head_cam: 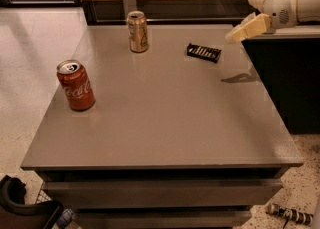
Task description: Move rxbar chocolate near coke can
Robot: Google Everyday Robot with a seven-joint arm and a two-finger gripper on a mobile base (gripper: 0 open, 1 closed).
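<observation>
One rxbar chocolate [203, 52], one coke can [75, 85], gripper [243, 19] upper right, fingers seemingly apart, empty

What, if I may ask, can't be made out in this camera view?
- Pincer, top right by the table's far right corner: its arm is cut off by the camera view's right edge.
- Chocolate bar: lettering too small to read.
- Gold can: brand too small to tell.
- Black object, bottom left: cut off by the lower edge.

Gripper [241, 30] above right table [165, 128] edge — rxbar chocolate [203, 52] near it, coke can [75, 85] well apart, left.
</observation>
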